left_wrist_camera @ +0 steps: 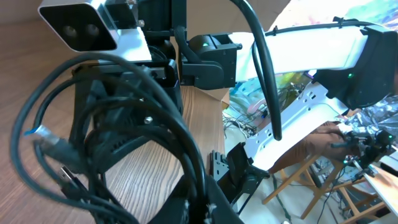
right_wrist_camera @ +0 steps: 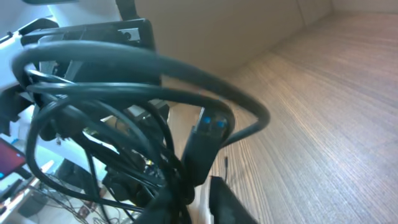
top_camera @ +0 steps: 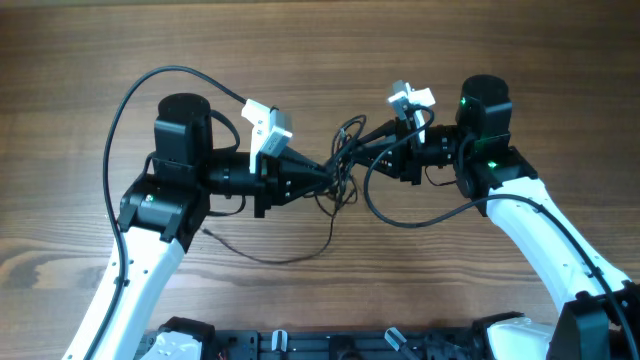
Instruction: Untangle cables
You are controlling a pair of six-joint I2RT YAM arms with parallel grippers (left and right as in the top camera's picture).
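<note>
From above, my left gripper [top_camera: 328, 176] reaches in from 9 o'clock and my right gripper [top_camera: 378, 150] from 3 o'clock, meeting at the cables [top_camera: 345, 150] tangled at the middle of the table [top_camera: 300, 50], one strand trailing toward 7 o'clock. My left wrist view shows the loops pinched tight in my left jaws. The right wrist view adds a blue-tipped plug [right_wrist_camera: 211, 127], yet those jaws are not quite closed

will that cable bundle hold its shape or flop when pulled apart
Likely floppy: the cable bundle forms loose loops, one strand trailing slack on the table. Probably light, since its cords look thin. Loops may snag on the plug.
</note>
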